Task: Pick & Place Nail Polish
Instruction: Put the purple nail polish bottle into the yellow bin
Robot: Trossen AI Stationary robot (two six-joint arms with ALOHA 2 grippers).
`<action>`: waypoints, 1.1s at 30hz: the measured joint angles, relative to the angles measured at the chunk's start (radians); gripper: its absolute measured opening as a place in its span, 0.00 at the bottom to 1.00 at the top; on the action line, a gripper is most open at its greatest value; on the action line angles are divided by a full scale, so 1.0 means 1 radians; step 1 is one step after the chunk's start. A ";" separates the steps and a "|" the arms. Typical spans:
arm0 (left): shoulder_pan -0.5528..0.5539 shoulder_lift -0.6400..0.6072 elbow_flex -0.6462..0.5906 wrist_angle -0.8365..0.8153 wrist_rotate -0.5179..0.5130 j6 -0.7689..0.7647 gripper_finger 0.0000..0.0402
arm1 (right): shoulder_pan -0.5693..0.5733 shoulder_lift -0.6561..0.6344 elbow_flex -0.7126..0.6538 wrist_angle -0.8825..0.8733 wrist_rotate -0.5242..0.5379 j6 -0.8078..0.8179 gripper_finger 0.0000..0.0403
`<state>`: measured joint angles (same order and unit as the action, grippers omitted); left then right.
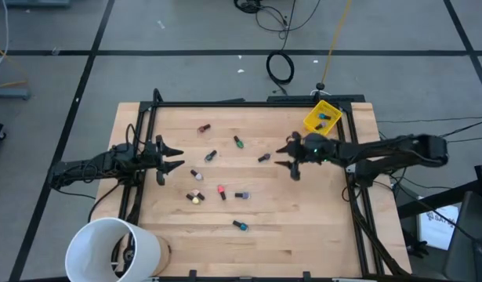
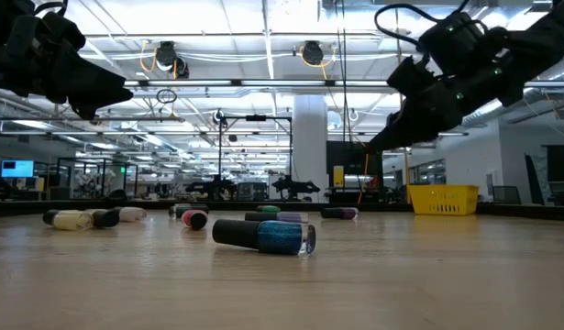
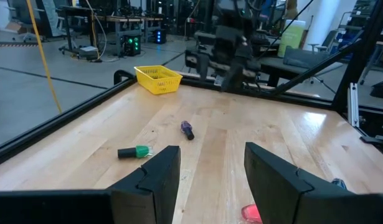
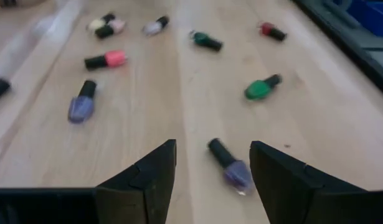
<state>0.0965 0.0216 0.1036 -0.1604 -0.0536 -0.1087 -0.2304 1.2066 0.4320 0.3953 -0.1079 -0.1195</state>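
Several nail polish bottles lie on their sides across the wooden table [image 1: 303, 235]. Among them are a purple one [image 4: 231, 168], a green one [image 4: 261, 87], a pink one [image 4: 107, 60] and a teal one [image 2: 268, 236]. My right gripper [image 1: 282, 156] hangs open above the table at the right. The purple bottle [image 1: 264, 157] lies just ahead of it, below and between its fingers, untouched. My left gripper [image 3: 210, 180] waits open at the table's left side [image 1: 178, 157], holding nothing.
A yellow bin [image 1: 323, 117] with a few bottles in it stands at the far right corner. A large white bucket [image 1: 115, 251] stands off the near left corner. Black frame rails [image 1: 248, 103] run along the table's far, left and right edges.
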 joint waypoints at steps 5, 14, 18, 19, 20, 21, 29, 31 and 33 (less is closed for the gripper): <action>0.000 0.000 0.000 0.000 0.000 0.000 0.44 | 0.022 0.130 0.071 -0.037 0.004 -0.013 0.48; 0.000 0.000 0.000 0.000 0.000 0.000 0.44 | -0.031 0.317 0.303 -0.342 0.007 -0.192 0.47; 0.000 0.000 0.000 0.000 0.000 0.000 0.44 | -0.065 0.374 0.357 -0.409 0.008 -0.274 0.47; 0.000 0.000 0.000 0.000 0.000 0.000 0.44 | -0.073 0.391 0.370 -0.414 0.007 -0.289 0.47; 0.000 0.000 0.000 0.000 0.001 0.000 0.44 | -0.080 0.403 0.378 -0.425 0.007 -0.299 0.47; 0.000 0.000 0.000 0.000 0.001 0.000 0.44 | -0.085 0.412 0.382 -0.436 0.007 -0.308 0.47; 0.000 0.000 0.000 0.000 0.002 0.000 0.44 | -0.106 0.499 0.414 -0.423 -0.003 -0.330 0.48; 0.000 0.000 0.000 0.000 0.001 0.000 0.44 | -0.107 0.510 0.415 -0.418 -0.026 -0.338 0.48; 0.000 0.000 0.000 0.000 0.000 0.000 0.44 | -0.109 0.516 0.416 -0.418 -0.048 -0.337 0.47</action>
<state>0.0967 0.0212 0.1038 -0.1604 -0.0532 -0.1089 -0.3389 1.7231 0.8482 -0.0227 -0.1561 -0.4566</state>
